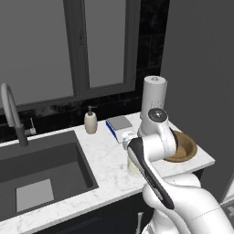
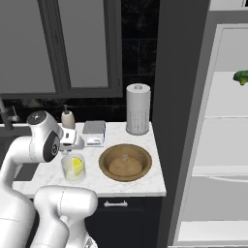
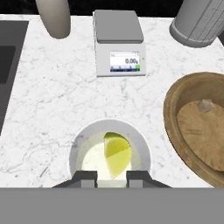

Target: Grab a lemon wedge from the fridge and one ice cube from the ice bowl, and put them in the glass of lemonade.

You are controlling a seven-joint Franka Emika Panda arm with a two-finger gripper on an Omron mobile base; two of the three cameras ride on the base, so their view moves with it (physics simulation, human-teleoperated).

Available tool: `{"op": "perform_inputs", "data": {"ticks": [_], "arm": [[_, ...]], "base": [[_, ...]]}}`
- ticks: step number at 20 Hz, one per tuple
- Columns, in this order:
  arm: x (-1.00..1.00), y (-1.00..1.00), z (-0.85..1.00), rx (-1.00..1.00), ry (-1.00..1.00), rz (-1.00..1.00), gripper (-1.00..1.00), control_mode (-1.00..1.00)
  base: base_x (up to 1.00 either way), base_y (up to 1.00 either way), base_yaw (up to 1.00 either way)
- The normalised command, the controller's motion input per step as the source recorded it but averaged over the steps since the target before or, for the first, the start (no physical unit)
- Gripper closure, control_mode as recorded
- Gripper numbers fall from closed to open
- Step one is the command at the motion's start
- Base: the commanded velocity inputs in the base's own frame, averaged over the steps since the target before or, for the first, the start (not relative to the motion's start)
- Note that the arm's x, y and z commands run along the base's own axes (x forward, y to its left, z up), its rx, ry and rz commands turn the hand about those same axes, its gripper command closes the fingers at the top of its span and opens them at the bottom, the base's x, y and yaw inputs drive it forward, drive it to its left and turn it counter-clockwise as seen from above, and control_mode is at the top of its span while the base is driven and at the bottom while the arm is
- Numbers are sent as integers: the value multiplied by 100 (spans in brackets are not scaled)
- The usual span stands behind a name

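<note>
The glass of lemonade point(image 3: 109, 151) stands on the marble counter right under my gripper point(image 3: 111, 178). The gripper is closed, its two fingertips point(image 3: 86, 176) over the glass's near rim with a clear ice cube between them. A yellow-green lemon wedge point(image 3: 116, 154) floats in the pale liquid, also seen as the lemon wedge point(image 2: 77, 166) in the glass point(image 2: 73, 169). Just right of the glass sits the brown wooden ice bowl point(image 3: 174, 109), holding one small clear ice cube point(image 3: 204, 104). The fridge point(image 2: 227, 145) stands open at the right, showing white shelves.
A grey scale point(image 3: 119, 43) sits behind the glass, a beige soap bottle point(image 3: 53, 17) to its left and a paper towel roll point(image 2: 138, 109) behind the bowl. The dark sink point(image 1: 41, 173) lies left. A broccoli floret point(image 2: 240, 76) rests on a fridge shelf.
</note>
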Motion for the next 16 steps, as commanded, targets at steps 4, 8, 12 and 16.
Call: {"op": "perform_inputs", "data": {"ticks": [4, 8, 12, 16], "arm": [[0, 0, -26, 0, 1, 0, 100, -100], [5, 0, -31, 0, 0, 0, 100, -100], [3, 0, -38, 0, 0, 0, 100, -100], [9, 0, -17, 0, 0, 0, 100, -100]], "base": [[0, 0, 0], [0, 0, 0], [0, 0, 0], [0, 0, 0]]}}
